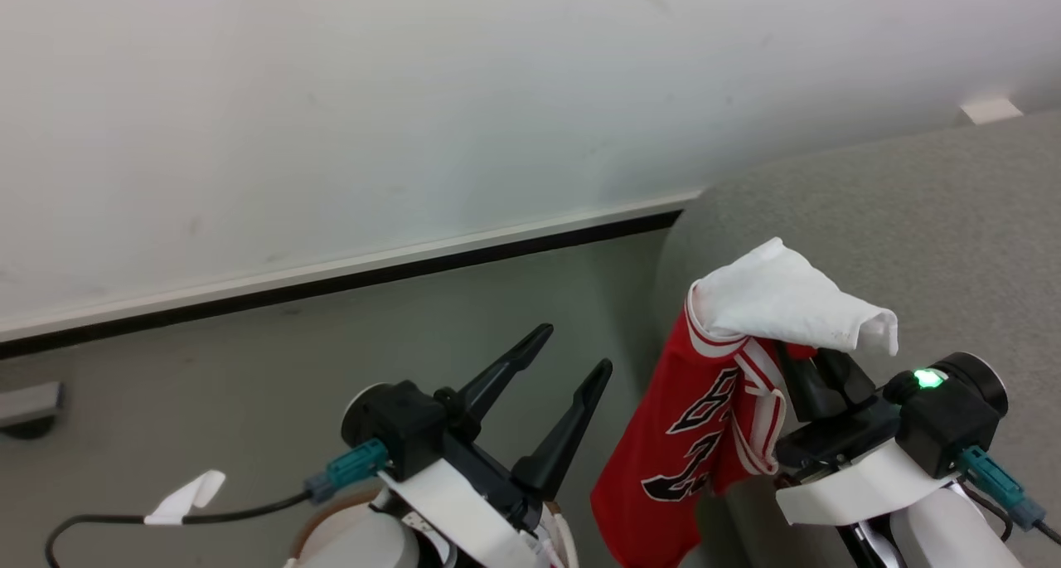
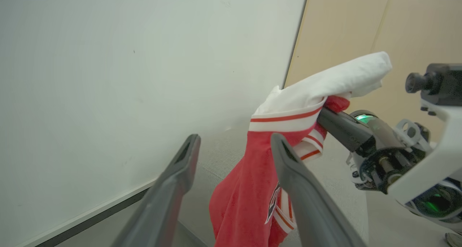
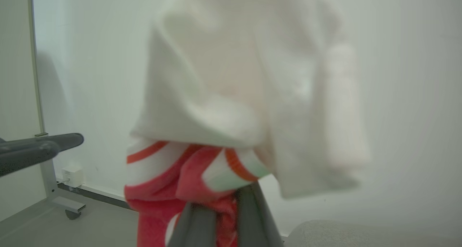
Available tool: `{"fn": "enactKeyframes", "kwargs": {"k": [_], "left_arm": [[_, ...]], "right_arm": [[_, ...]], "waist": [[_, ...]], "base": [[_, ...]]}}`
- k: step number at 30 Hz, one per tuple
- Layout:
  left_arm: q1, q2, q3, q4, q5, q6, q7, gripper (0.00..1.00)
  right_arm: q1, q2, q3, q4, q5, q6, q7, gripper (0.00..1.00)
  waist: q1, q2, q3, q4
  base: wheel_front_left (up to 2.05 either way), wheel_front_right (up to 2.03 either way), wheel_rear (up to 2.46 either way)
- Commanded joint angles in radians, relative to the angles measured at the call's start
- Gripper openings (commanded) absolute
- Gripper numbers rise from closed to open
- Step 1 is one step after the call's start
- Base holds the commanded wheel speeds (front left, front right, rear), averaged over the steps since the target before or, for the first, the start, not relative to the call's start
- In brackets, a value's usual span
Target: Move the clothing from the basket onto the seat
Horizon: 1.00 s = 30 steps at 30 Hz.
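Two pincers sit low in the head view, and one of them carries the load. The right pincer (image 1: 821, 381) is clamped together on the clothing (image 1: 688, 435), a red jersey with white trim. It grips the jersey near its top edge, so the rest hangs straight down in loose folds. A white fold of fabric (image 1: 792, 307) lies draped over the fingers above the grip. I cannot tell whether it is a separate garment or part of the jersey.

The bundle hangs in the air at the left end of the couch (image 1: 912, 220), just beside its rounded side. It is above the floor (image 1: 249, 369) rather than over the cushion, so it is not yet on the seat. Whether the lower hem brushes the couch's side is unclear.

The left pincer (image 1: 574, 348) has its fingers spread wide apart with nothing between them. It sits just left of the hanging cloth and points toward the far wall (image 1: 414, 95). In its own wrist view one finger overlaps the red fabric, but no hold shows.

A single high pinch probably suits thin, slippery fabric, since the weight hangs free below and can be swung right over the couch and lowered.

Black numerals edged in white run down the jersey's front. The folds break them up, so they cannot be read with certainty. No brand mark is legible.
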<state>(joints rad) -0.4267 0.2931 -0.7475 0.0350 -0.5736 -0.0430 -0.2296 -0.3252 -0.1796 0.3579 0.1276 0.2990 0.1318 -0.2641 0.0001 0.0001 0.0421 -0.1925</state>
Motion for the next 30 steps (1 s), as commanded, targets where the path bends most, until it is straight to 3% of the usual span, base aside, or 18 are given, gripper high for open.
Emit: {"fn": "enactKeyframes", "kwargs": {"k": [1,9,15,25,30], "left_arm": [[0.015,0.008,0.002,0.005,0.011,0.002,-0.009,1.00],[0.025,0.014,-0.013,0.018,0.023,0.003,-0.012,1.00],[0.009,0.020,-0.019,0.019,0.033,0.004,-0.011,1.00],[-0.034,0.048,-0.032,0.004,0.063,0.002,0.012,1.00],[-0.063,0.074,-0.026,-0.021,0.073,-0.006,0.031,1.00]], "right_arm": [[0.015,0.000,-0.004,-0.018,-0.008,-0.002,-0.001,0.00],[0.047,0.005,-0.024,-0.067,-0.015,-0.002,-0.001,0.00],[0.057,0.013,-0.045,-0.090,-0.021,-0.002,-0.001,0.00],[-0.083,0.000,-0.094,-0.129,0.033,-0.002,-0.001,0.00],[-0.266,-0.069,-0.160,-0.156,0.075,-0.002,0.035,0.00]], "waist": [[-0.0001,-0.0001,0.027,-0.097],[-0.0001,-0.0001,0.042,-0.198],[-0.0001,-0.0001,0.059,-0.227],[-0.0001,-0.0001,0.139,-0.196],[-0.0001,-0.0001,0.227,-0.145]], "base": [[0.00,0.00,0.00],[0.00,0.00,0.00],[0.00,0.00,0.00],[0.00,0.00,0.00],[0.00,0.00,0.00]]}}
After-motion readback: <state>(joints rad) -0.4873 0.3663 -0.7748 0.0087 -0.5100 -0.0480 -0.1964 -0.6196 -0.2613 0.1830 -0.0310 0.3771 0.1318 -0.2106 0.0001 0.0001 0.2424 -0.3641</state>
